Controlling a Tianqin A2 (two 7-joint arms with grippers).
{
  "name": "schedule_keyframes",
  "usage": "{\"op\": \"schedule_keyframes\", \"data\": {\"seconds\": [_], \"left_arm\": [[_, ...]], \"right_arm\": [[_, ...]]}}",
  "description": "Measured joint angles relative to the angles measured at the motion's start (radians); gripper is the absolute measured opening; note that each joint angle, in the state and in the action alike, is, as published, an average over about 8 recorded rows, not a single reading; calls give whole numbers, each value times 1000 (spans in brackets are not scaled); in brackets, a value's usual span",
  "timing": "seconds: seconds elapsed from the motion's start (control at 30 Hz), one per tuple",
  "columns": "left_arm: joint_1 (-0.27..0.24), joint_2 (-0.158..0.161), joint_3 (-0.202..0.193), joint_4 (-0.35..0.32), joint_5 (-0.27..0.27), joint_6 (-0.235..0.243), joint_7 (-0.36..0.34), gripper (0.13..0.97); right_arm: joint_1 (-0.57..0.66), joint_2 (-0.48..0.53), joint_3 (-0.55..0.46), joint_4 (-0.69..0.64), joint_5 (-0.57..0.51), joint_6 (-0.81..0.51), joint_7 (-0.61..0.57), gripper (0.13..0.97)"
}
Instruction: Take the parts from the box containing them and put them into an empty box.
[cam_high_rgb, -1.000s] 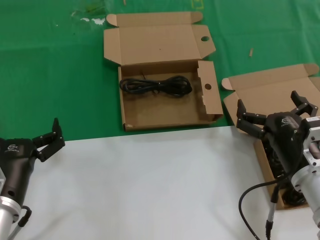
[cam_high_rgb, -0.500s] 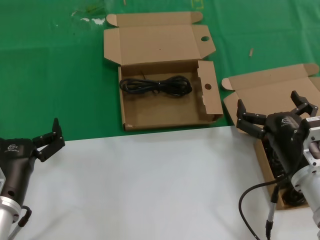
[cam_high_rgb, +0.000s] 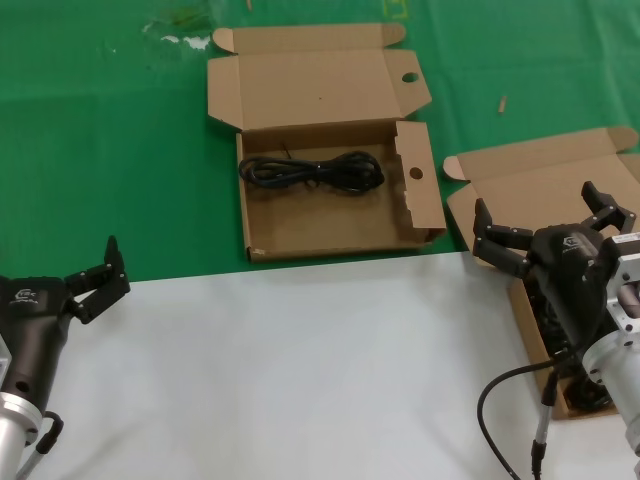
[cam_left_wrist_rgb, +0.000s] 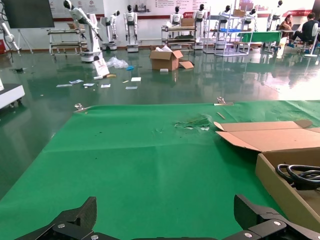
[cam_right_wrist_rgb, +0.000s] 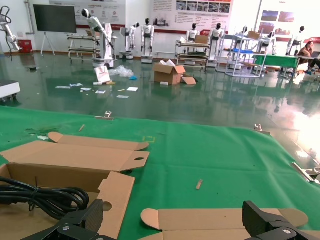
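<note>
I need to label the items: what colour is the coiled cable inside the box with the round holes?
Black. The coiled cable shows best in the head view.

Left pincer (cam_high_rgb: 100, 275) hangs low, fingers spread wide; right pincer (cam_high_rgb: 545, 225) opposite it, fingers splayed apart, wrist cable looping below.

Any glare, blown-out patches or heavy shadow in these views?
Head view: even light, soft shadows inside the holed box, white sheet bright but readable. Left wrist view: shiny floor mirrors the hall. Right wrist view: strong glare on the floor at the far side.
</note>
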Motion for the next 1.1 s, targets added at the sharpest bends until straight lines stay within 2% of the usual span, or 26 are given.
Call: {"op": "schedule_keyframes", "data": {"seconds": [1.1], "left_arm": [[0, 0, 0, 0, 0, 0, 0, 966]], "right_arm": [[0, 0, 0, 0, 0, 0, 0, 966]]}}
